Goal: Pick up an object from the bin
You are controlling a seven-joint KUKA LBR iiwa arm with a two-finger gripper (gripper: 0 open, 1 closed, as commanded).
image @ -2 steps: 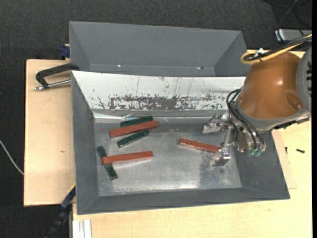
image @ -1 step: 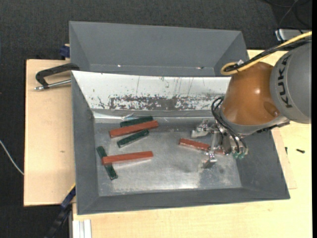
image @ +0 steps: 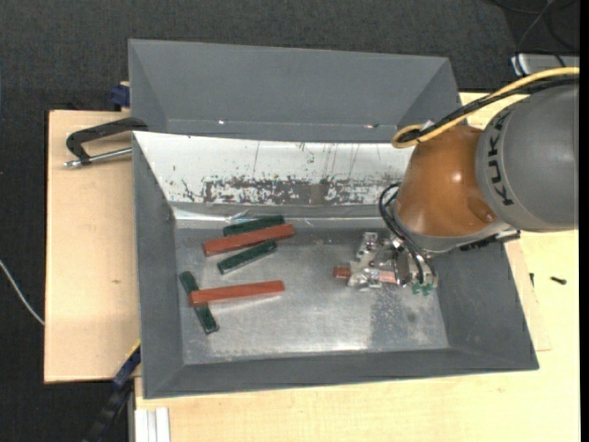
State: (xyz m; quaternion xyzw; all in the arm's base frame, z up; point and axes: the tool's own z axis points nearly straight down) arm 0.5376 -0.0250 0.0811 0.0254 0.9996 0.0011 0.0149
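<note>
Grey metal walls of the bin [image: 294, 86] slope down to a scuffed floor. My arm comes in from the right, its orange cover [image: 442, 187] hanging over the right half of that floor. Below the cover my pincer [image: 375, 273] sits low over the floor, right of the middle, pointing toward the left. Whether it is open or closed I cannot tell, because its metal parts run together from this angle. At its left end lies a small reddish-brown piece [image: 341, 273], either touching it or just beside it. I cannot tell whether I grip this piece or whether it merely lies on the floor against me.

Everything else lies well apart from me, on the left half of the floor. An upper red bar [image: 248, 239] rests near the back wall, slightly tilted. One dark green bar [image: 255, 223] lies just behind it and a second dark green bar [image: 247, 258] just in front. They are close, and I cannot tell whether they touch. Nearer the front a lower red bar [image: 237, 292] lies almost level. A short dark green bar [image: 198, 304] meets its left end and runs on toward the front wall. Bare floor lies between these bars and my pincer.
</note>
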